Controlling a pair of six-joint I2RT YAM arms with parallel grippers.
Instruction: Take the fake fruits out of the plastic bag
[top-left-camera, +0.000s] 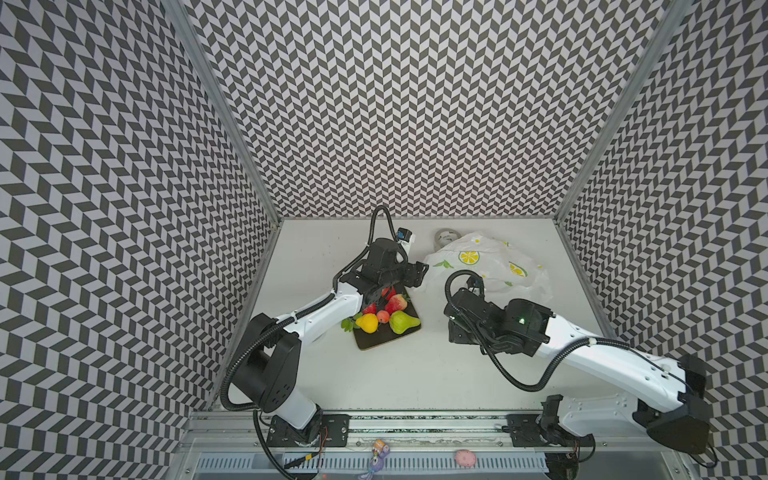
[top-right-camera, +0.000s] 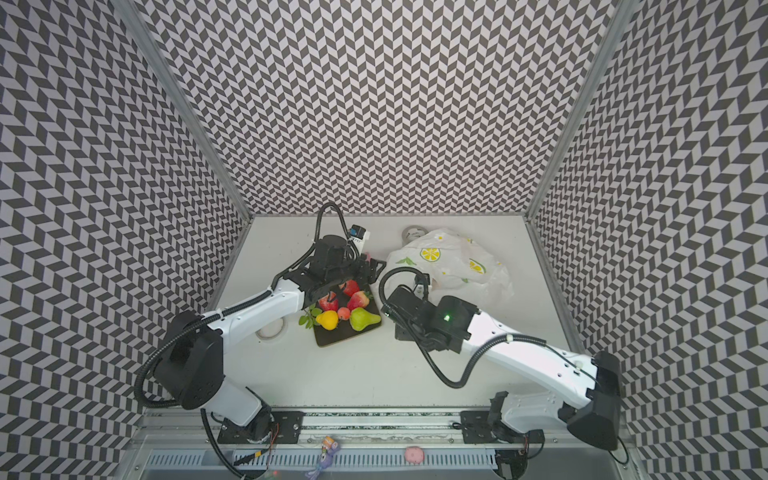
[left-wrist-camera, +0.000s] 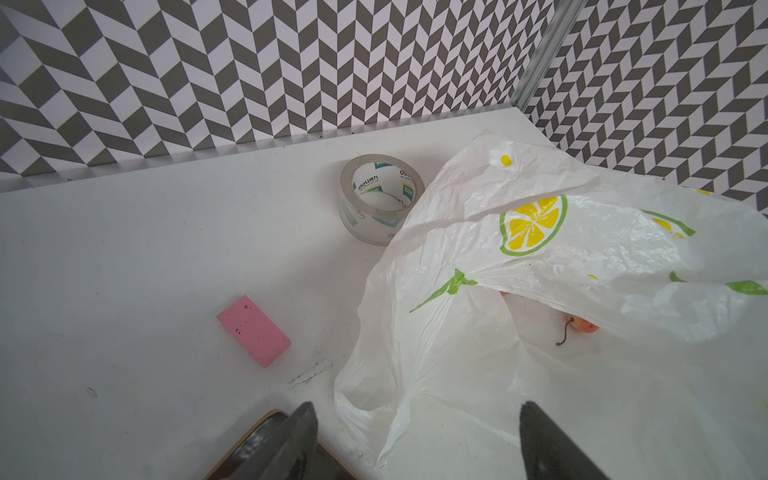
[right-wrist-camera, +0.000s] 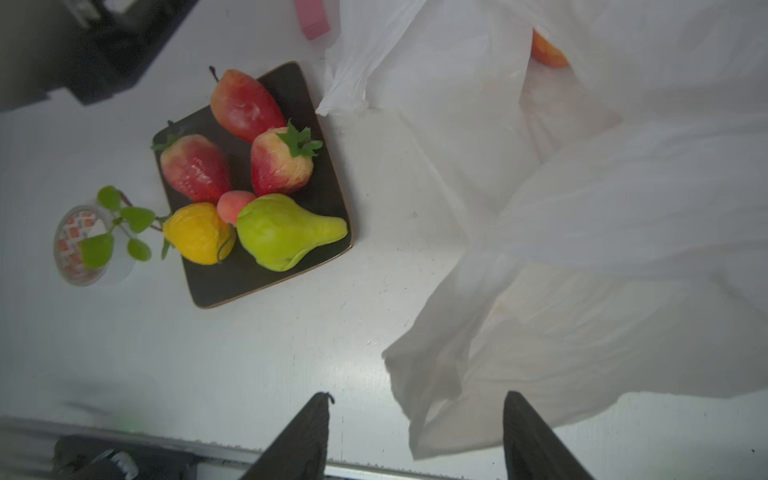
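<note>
Hovering open, both empty: left claw (left-wrist-camera: 417, 405) at the mouth of the bag (left-wrist-camera: 561, 249), right claw (right-wrist-camera: 416, 395) over its loose corner. One peach-coloured fruit (left-wrist-camera: 584, 326) lies inside the bag, ahead of the left claw. Other fruits (right-wrist-camera: 257, 187) sit on the black tray (right-wrist-camera: 224, 282) on the worktop (right-wrist-camera: 249, 365), just beside the bag.

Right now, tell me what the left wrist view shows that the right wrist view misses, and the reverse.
Left wrist only: the tape roll beside the plastic bag, and the bag's lemon-slice print. Right wrist only: the green pear, yellow lemon and strawberries on the dark plate. Both: the bag, a peach-orange fruit inside it, and the pink block.
</note>
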